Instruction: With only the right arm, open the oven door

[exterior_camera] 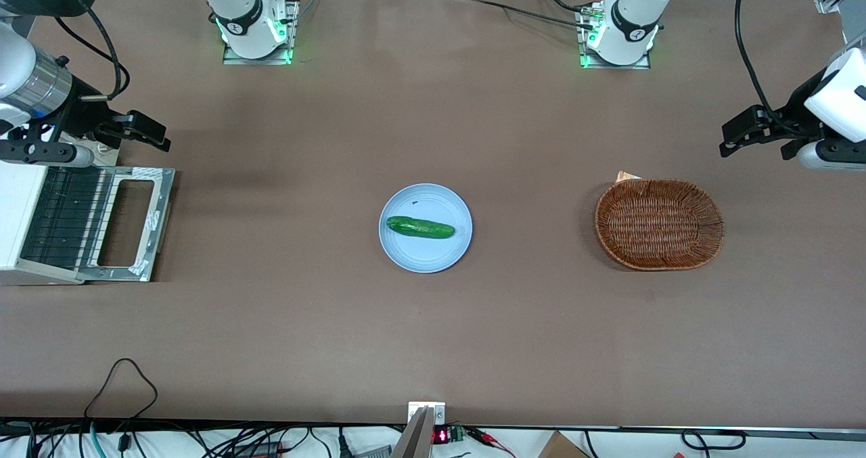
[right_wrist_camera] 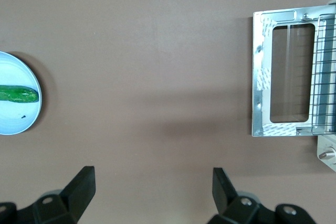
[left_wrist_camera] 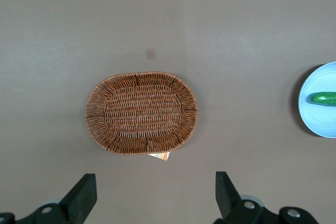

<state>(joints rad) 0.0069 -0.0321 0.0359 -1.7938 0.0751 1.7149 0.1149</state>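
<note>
The oven door [exterior_camera: 161, 216] lies folded down flat in front of the off-white toaster oven [exterior_camera: 15, 222], at the working arm's end of the table. Its silver frame surrounds the window, and the black wire rack [exterior_camera: 64, 218] shows inside the oven. The door [right_wrist_camera: 260, 77] and rack [right_wrist_camera: 326, 72] also appear in the right wrist view. The right arm's gripper [exterior_camera: 145, 133] hovers above the table, a little farther from the front camera than the door and apart from it. The gripper [right_wrist_camera: 152, 181] is open, with only bare table between its fingers.
A light blue plate [exterior_camera: 406, 252] holding a green cucumber [exterior_camera: 420, 227] sits mid-table. A brown wicker basket [exterior_camera: 659, 224] lies toward the parked arm's end. Cables [exterior_camera: 122, 383] trail over the table edge nearest the front camera.
</note>
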